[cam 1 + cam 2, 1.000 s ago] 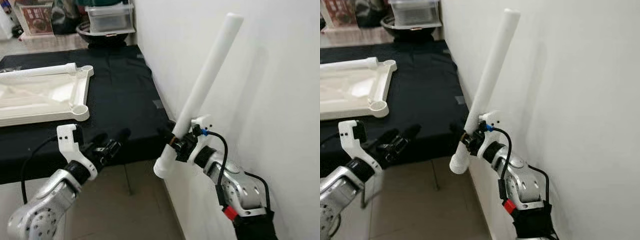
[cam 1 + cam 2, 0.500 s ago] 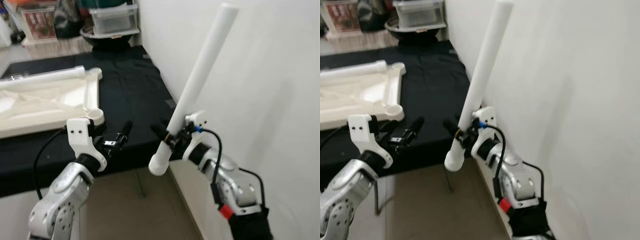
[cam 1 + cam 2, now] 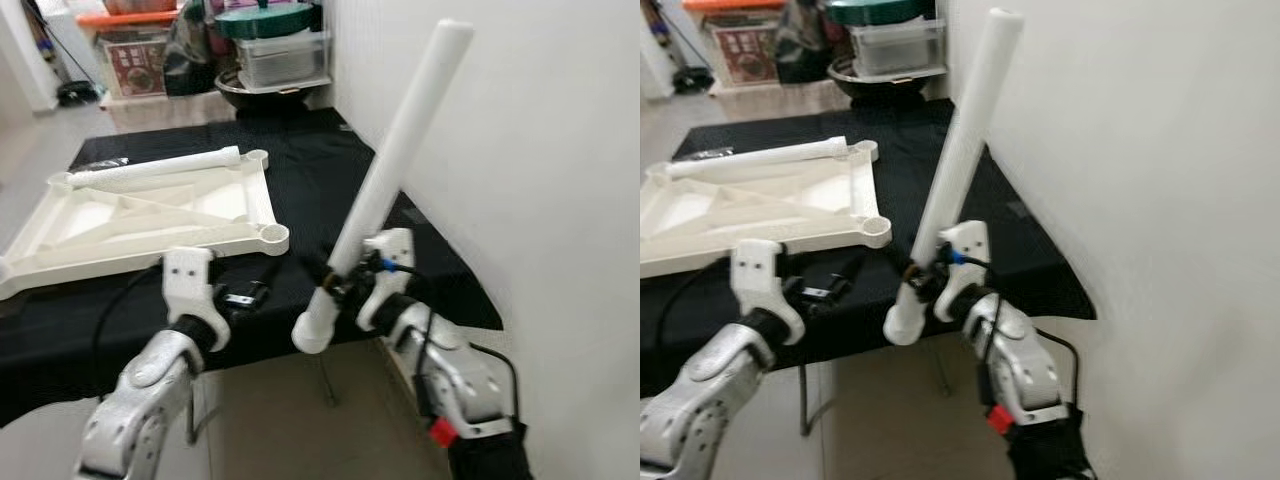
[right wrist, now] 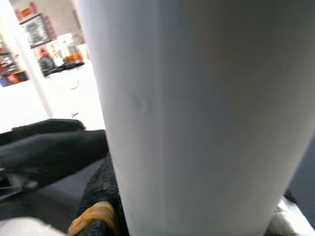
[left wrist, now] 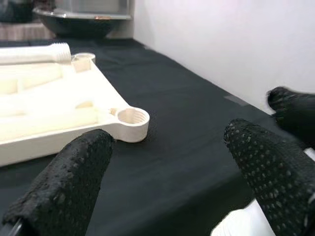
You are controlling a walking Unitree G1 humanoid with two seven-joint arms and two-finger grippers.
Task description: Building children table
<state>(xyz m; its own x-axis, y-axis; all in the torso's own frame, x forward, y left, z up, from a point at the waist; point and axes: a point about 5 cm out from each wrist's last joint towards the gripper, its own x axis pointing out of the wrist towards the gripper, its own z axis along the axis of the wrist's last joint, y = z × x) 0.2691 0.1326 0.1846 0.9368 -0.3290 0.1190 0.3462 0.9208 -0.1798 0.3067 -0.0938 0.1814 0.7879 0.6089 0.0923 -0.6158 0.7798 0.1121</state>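
The white plastic children's tabletop (image 3: 150,215), turned underside up with ribbed bracing and round corner sockets, lies on the black cloth-covered table (image 3: 320,190) to the left of centre. Along its far edge we see a white cylindrical table leg (image 3: 150,170) lying flat, one end at the far right corner socket. Our right gripper (image 3: 335,280) is clamped around a second long white plastic table leg (image 3: 395,165) near its lower end, holding it tilted with the top leaning toward the white wall (image 3: 530,150) on the right; its lower end hangs just off the near table edge. Our left gripper (image 3: 250,295) hovers at the near edge of the table, its two black fingers (image 5: 74,172) spread apart with nothing between them, near the tabletop's near right corner socket (image 5: 132,118). Storage boxes (image 3: 280,60) stand beyond the far end of the table.
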